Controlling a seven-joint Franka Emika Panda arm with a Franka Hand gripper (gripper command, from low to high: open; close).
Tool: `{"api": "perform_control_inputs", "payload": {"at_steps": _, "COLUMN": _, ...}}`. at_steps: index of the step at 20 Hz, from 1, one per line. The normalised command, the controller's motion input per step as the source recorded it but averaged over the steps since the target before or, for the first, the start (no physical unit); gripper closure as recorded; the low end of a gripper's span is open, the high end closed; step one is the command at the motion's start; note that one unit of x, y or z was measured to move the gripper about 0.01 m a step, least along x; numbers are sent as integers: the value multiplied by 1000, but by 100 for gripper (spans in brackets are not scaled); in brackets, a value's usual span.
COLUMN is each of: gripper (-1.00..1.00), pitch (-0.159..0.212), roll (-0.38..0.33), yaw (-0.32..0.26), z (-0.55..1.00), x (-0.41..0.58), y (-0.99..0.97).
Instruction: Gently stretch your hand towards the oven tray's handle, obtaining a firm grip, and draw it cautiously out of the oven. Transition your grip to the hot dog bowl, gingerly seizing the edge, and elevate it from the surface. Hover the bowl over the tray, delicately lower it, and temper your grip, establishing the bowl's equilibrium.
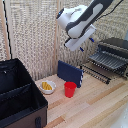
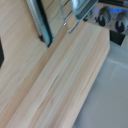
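Currently, no task step is seen completed.
The pincer (image 1: 85, 44), open, is held above the oven tray (image 1: 100, 70); the hot dog bowl (image 1: 47, 87) remains at the tabletop's (image 1: 95, 107) 9 o'clock.

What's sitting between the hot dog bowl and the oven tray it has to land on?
The red cup stands beside the hot dog bowl, and the blue box is upright behind it, both toward the oven tray.
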Motion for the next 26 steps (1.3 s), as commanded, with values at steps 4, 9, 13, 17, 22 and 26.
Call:
{"api": "perform_control_inputs", "payload": {"at_steps": 4, "gripper": -100, "pitch": -43, "roll": 261, "yaw": -173, "z": 204, "x": 154, "y": 349}}
{"api": "perform_control_inputs", "payload": {"at_steps": 9, "gripper": -100, "pitch": -41, "roll": 266, "yaw": -169, "z": 202, "x": 151, "y": 361}}
{"api": "perform_control_inputs", "payload": {"at_steps": 13, "gripper": -100, "pitch": -48, "roll": 270, "yaw": -159, "z": 215, "x": 114, "y": 406}}
{"api": "perform_control_inputs", "payload": {"at_steps": 17, "gripper": -100, "pitch": -58, "roll": 272, "yaw": -147, "z": 227, "x": 44, "y": 468}}
{"api": "perform_control_inputs", "payload": {"at_steps": 22, "gripper": -100, "pitch": -38, "roll": 264, "yaw": -132, "z": 129, "x": 13, "y": 531}}
{"api": "perform_control_inputs", "payload": {"at_steps": 26, "gripper": -100, "pitch": -3, "roll": 217, "yaw": -118, "z": -13, "x": 0, "y": 631}}
